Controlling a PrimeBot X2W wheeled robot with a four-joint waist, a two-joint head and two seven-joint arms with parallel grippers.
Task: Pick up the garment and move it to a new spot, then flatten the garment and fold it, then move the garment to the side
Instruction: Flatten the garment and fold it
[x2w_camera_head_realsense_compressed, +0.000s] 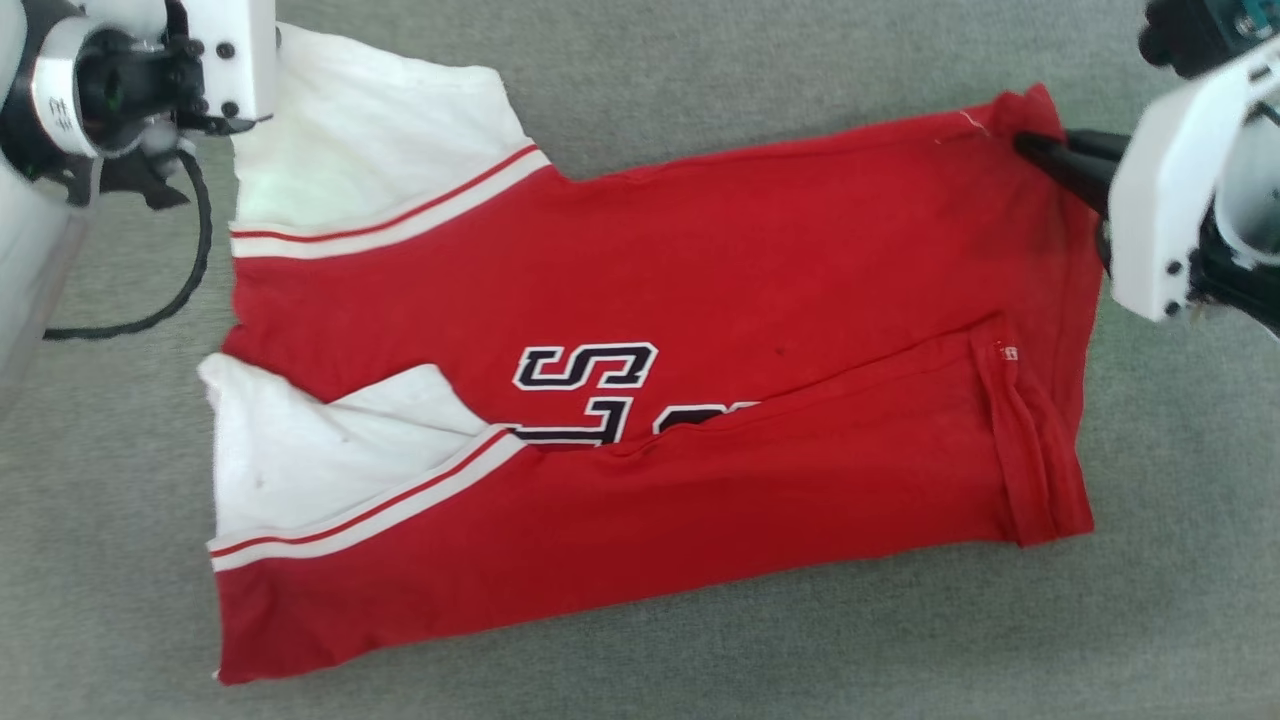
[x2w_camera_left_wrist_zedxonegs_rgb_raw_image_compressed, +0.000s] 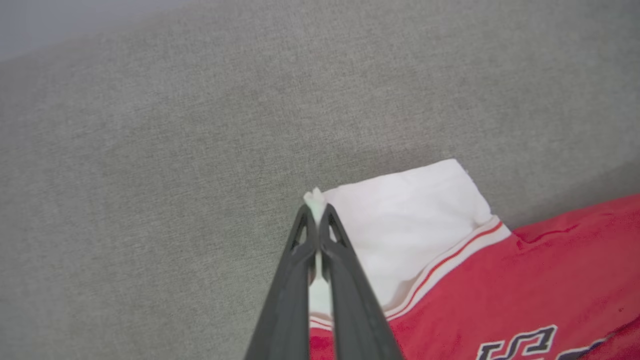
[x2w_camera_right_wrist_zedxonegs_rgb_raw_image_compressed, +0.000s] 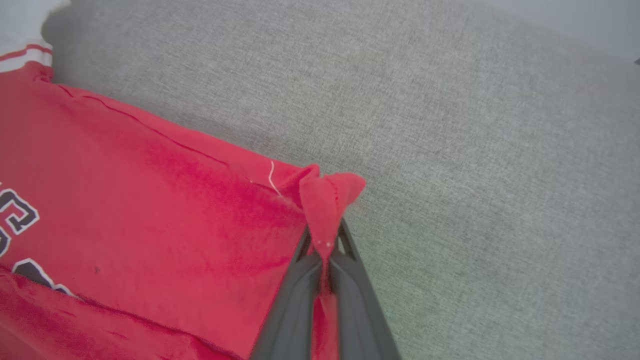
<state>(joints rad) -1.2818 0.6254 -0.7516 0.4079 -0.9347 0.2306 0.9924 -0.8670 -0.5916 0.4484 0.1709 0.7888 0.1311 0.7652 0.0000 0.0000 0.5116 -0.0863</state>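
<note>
At the far left of the head view a black cable (x2w_camera_head_realsense_compressed: 190, 250) loops over the grey cloth surface (x2w_camera_head_realsense_compressed: 700, 80) beneath the left arm's white wrist housing. The left gripper (x2w_camera_left_wrist_zedxonegs_rgb_raw_image_compressed: 315, 212) is pinched tight on the outer edge of the upper sleeve (x2w_camera_head_realsense_compressed: 370, 130), with a small tuft of white cloth poking out past its tips in the left wrist view.

The garment (x2w_camera_head_realsense_compressed: 640, 300) lies spread across the middle of the surface, collar end to the left and hem to the right. Both white sleeves sit at its left end. The lower sleeve (x2w_camera_head_realsense_compressed: 300, 450) lies on the red body, and each sleeve is bordered by a white band with a thin red stripe (x2w_camera_head_realsense_compressed: 400, 215).

On the chest, black lettering (x2w_camera_head_realsense_compressed: 585, 365) with white edging lies sideways to the camera. An "S" reads clearly, an "L" sits below it, and part of a further letter cannot be made out. A long red flap (x2w_camera_head_realsense_compressed: 800, 460), the near side of the body folded up over the chest, covers the rest of the word.

Near the flap's right end, at the hem, is a tiny white tag (x2w_camera_head_realsense_compressed: 1005, 350) with red marks too small to read. A loose white thread (x2w_camera_head_realsense_compressed: 975, 122) lies close to the far hem corner (x2w_camera_right_wrist_zedxonegs_rgb_raw_image_compressed: 330, 197). The right gripper (x2w_camera_head_realsense_compressed: 1030, 148) has its dark fingers clamped together on that corner, and red cloth bunches up between and beyond the tips in the right wrist view.
</note>
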